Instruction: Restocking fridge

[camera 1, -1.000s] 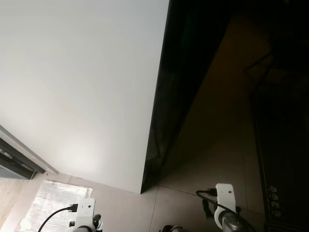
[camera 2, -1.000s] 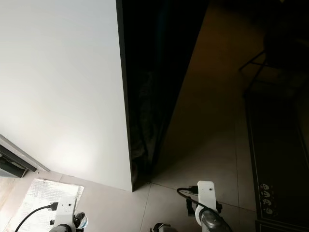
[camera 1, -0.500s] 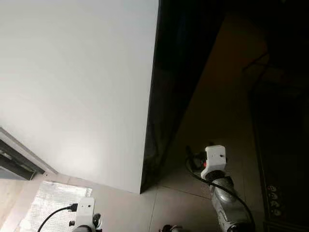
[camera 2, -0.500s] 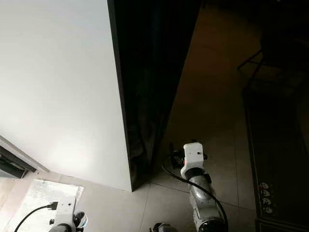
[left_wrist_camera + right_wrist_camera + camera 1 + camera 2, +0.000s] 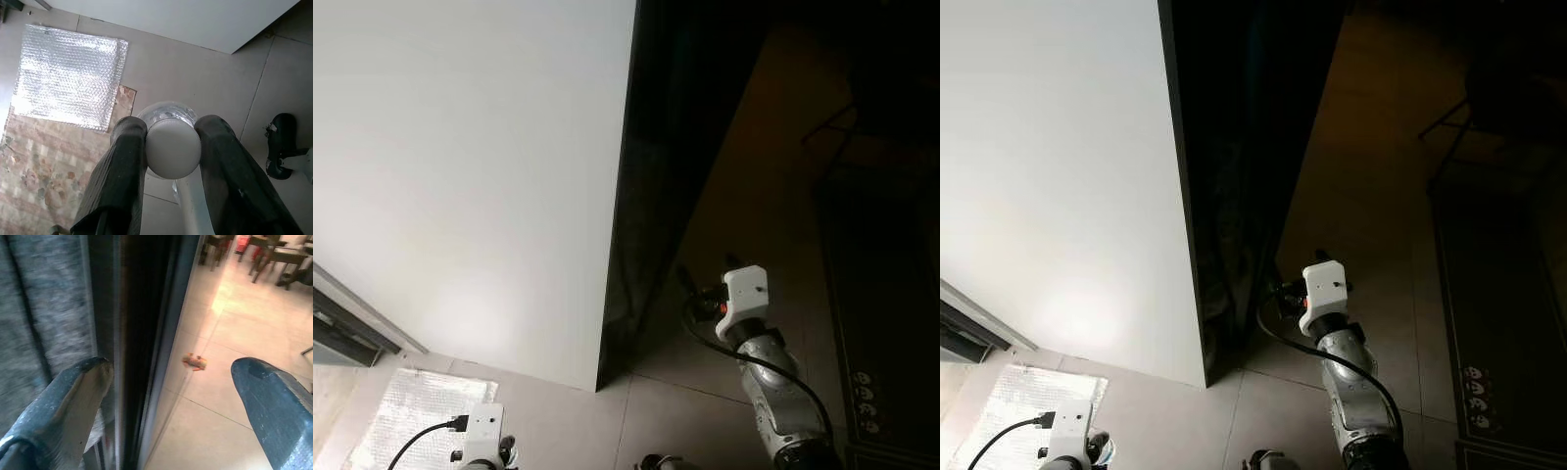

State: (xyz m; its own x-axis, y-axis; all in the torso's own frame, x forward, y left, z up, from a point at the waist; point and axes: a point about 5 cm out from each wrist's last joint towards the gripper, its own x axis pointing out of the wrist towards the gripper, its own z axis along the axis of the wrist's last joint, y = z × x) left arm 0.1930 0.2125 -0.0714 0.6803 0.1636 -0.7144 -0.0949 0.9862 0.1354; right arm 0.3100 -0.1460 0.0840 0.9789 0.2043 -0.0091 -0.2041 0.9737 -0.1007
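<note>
The robot had silver arms, white wrist camera boxes with black cables, and long black fingers (image 5: 122, 181) on each gripper.

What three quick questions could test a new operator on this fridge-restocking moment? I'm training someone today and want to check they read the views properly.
1. True or false: the left gripper is empty.
2. What lies on the floor past the left gripper's fingers? A) a sheet of bubble wrap B) a red bucket C) a folded towel
3. Fill in: the right gripper's fingers are ____, one on each side of the dark door edge.

Key:
1. False: it is shut on a bottle with a white cap.
2. A: the bubble wrap lies flat on the floor.
3. Open: wide apart, with the tiled floor showing between them.
</note>
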